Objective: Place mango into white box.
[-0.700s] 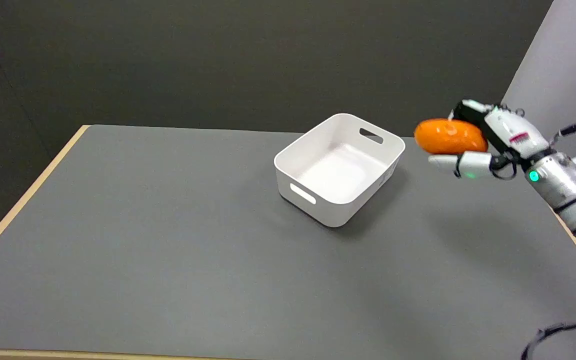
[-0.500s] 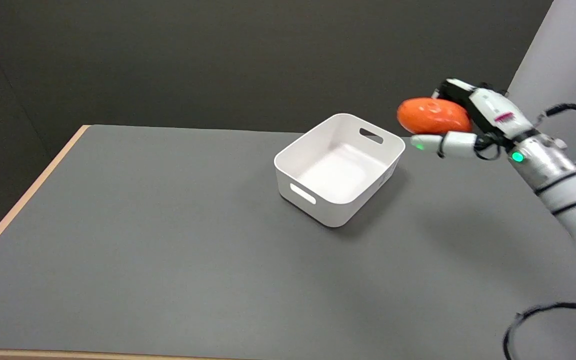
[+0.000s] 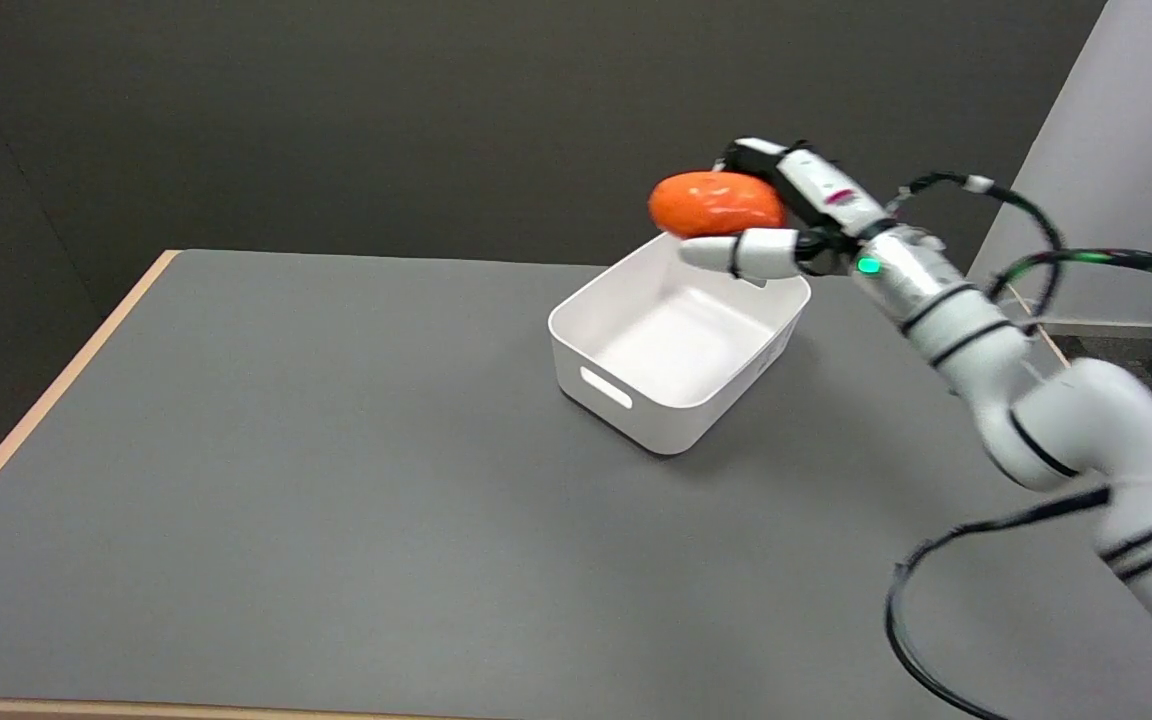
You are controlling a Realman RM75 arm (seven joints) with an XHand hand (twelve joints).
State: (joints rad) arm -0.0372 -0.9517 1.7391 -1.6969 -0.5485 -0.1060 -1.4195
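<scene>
An orange mango (image 3: 714,203) hangs in the air above the far rim of the white box (image 3: 678,400). My right hand (image 3: 786,215) grips it from the right side, one white finger running under the fruit and the black fingers behind it. The box sits right of the table's middle, turned at an angle, with slot handles in its near and far walls and nothing inside it. The hand's far fingers are hidden behind the mango.
The grey table (image 3: 336,480) has a wooden edge (image 3: 46,400) along its left side. My white right arm (image 3: 1036,420) crosses the table's right part, with black cables (image 3: 936,600) looping beneath it. A light wall panel (image 3: 1126,130) stands at the far right.
My right hand has carried the mango up and to the left, from beside the box's right side to above its far rim. The box has not moved.
</scene>
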